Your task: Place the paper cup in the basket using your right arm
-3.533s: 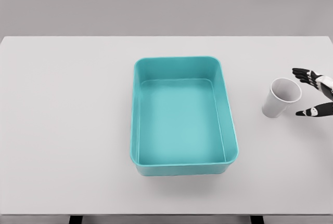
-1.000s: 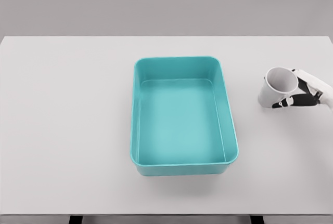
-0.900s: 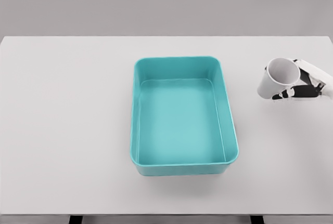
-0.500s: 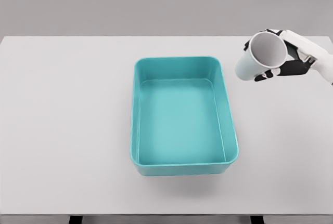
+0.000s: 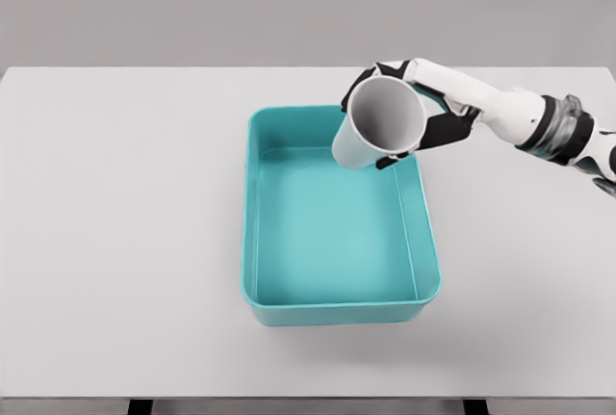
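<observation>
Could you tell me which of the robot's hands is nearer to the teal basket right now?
Right. The right hand holds the paper cup over the far right corner of the basket; the left hand is out of view.

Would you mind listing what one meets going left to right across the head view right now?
Bare table → teal basket → paper cup, tilted over the basket's far right corner → right robot hand gripping it → the white right arm leading off the right edge.
</observation>
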`<state>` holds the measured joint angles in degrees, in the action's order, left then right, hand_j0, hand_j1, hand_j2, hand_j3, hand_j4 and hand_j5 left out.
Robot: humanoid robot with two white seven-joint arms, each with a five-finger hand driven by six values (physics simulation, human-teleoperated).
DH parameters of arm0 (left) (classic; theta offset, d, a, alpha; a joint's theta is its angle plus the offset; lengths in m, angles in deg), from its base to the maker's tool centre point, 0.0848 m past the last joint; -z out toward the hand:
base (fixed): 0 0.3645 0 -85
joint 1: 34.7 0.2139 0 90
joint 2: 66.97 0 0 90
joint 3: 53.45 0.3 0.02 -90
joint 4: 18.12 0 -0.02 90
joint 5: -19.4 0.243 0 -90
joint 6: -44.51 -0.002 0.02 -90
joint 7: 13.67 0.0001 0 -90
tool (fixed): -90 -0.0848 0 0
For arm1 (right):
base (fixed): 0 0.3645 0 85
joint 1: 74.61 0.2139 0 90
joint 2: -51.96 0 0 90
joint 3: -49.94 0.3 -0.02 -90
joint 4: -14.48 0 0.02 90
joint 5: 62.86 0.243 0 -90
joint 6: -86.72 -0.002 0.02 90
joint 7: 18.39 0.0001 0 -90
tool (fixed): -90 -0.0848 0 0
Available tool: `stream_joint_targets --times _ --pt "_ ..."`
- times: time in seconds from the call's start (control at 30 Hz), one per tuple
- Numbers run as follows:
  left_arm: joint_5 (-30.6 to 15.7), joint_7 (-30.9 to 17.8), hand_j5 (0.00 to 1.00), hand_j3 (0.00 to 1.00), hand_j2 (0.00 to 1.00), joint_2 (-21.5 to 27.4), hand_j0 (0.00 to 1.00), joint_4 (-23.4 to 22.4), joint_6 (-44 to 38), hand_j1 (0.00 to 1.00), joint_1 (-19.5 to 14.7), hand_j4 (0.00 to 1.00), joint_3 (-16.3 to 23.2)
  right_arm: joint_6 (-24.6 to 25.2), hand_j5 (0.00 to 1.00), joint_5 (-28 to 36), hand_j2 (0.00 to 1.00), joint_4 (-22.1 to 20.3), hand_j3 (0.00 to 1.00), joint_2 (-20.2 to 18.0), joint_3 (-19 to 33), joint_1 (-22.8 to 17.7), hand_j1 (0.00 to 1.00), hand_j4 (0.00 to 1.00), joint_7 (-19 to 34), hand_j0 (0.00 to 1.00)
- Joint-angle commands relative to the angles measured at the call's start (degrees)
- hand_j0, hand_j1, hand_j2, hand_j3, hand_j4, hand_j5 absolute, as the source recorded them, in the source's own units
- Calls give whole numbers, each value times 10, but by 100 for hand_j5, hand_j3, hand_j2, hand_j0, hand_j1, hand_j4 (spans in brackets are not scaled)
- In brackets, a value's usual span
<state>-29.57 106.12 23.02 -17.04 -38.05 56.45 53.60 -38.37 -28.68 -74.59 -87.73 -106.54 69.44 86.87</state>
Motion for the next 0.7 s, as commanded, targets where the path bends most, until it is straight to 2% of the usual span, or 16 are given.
stream_joint_targets --times 0.0,0.07,0.13,0.17,0.67 --pt "0 0 100 100 100 0 100 0 0 100 0 100 0 1 55 -2 55 11 55 19 -1 0 55 55 6 55" --pt "0 0 100 100 100 0 100 0 0 100 0 100 0 1 61 -2 61 12 61 20 -1 -1 61 61 6 61" --pt "0 0 100 100 100 0 100 0 0 100 0 100 0 1 91 -3 91 12 91 13 1 1 91 91 5 91" --pt "0 0 100 100 100 0 100 0 0 100 0 100 0 1 100 -3 100 12 100 12 1 2 100 100 4 100" --pt "0 0 100 100 100 0 100 0 0 100 0 100 0 1 100 -44 100 -1 100 6 -2 1 100 100 5 100"
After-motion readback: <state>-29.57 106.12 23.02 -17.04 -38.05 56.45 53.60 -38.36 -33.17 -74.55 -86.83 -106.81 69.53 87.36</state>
